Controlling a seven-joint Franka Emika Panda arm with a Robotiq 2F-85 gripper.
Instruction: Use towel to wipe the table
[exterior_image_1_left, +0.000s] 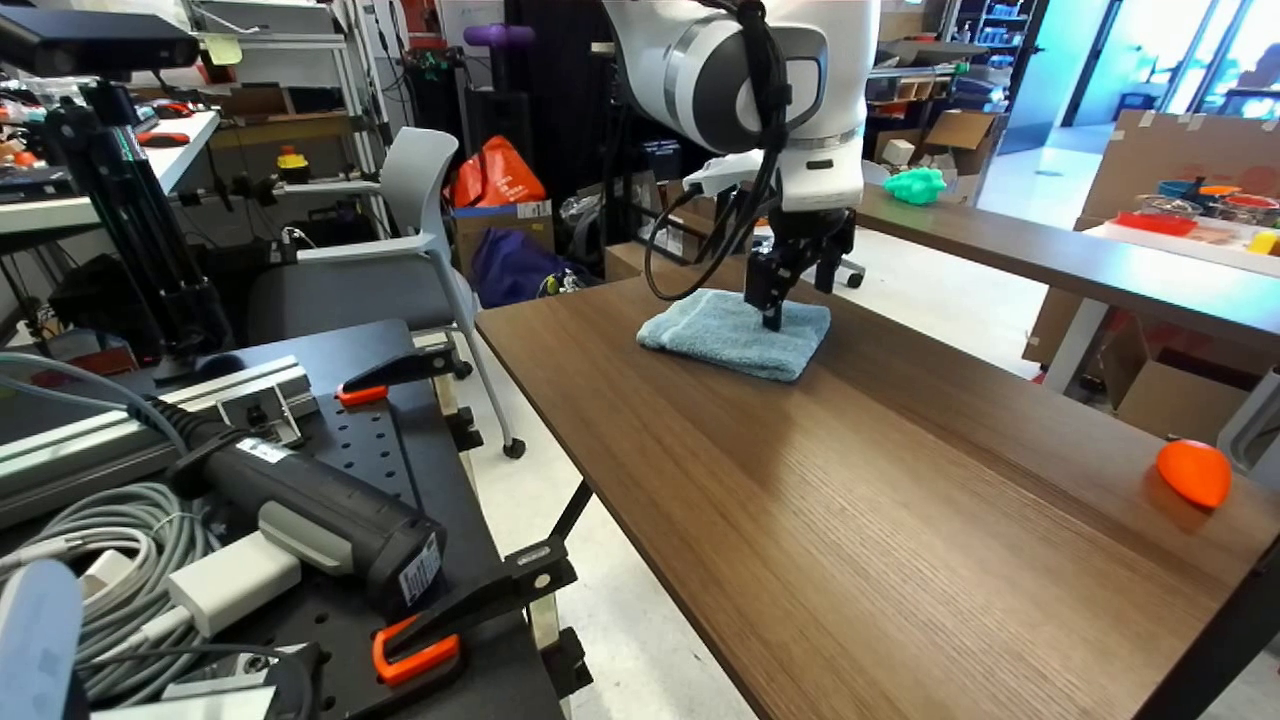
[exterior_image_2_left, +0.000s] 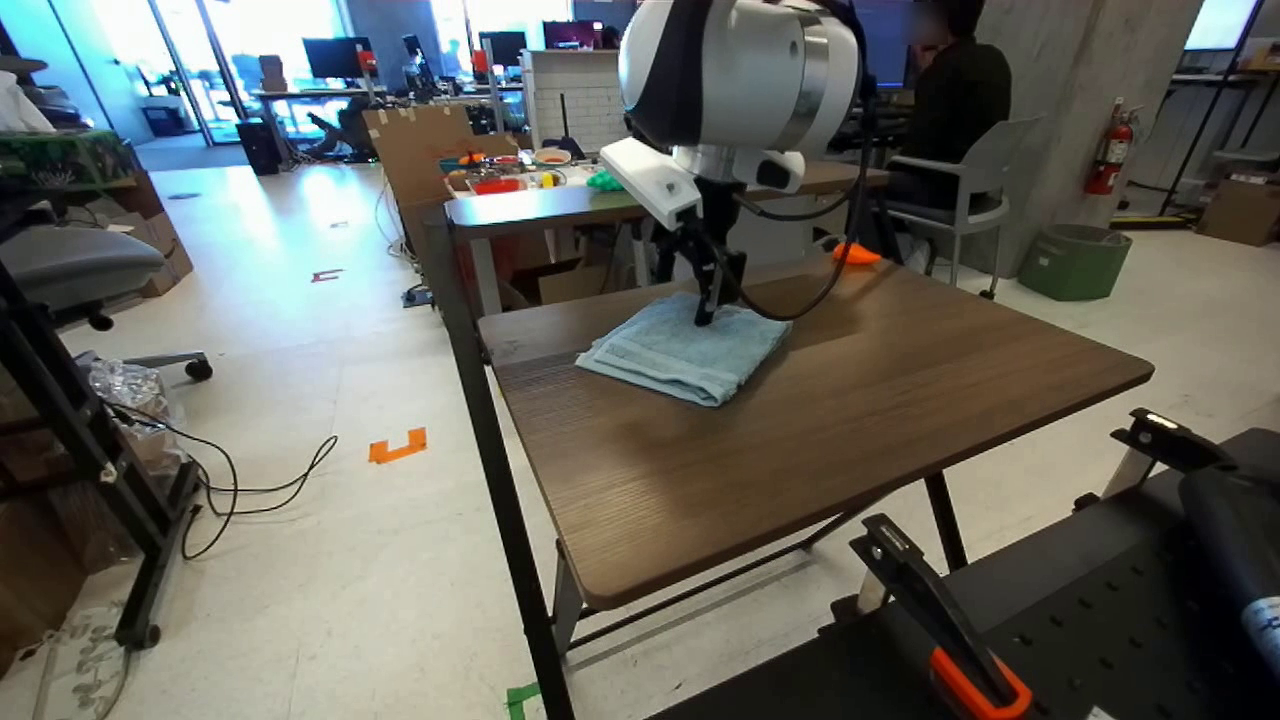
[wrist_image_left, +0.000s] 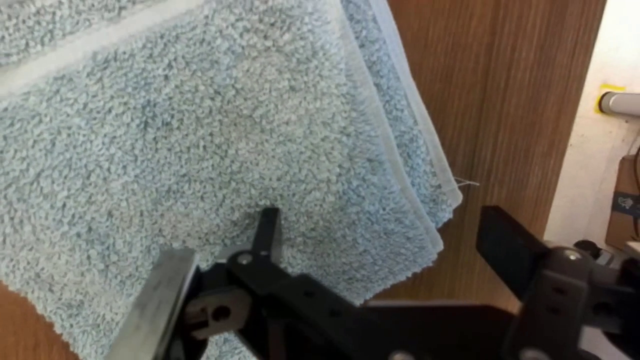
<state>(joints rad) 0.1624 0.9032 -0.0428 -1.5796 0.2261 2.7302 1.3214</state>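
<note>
The gripper (wrist_image_left: 381, 220), spread wide, straddled a corner of the towel (wrist_image_left: 225, 140).
In the wrist view most cloth lay upper left; one finger (wrist_image_left: 506, 245) hung beyond, lower right.

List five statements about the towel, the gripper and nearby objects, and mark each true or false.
1. The towel lies on the table. True.
2. The towel is spread out in one layer. False: it is folded.
3. The gripper has its jaws open. True.
4. The green object sits on the towel. False: the green object sits on another table.
5. The orange object rests on the same table as the towel. True.
</note>
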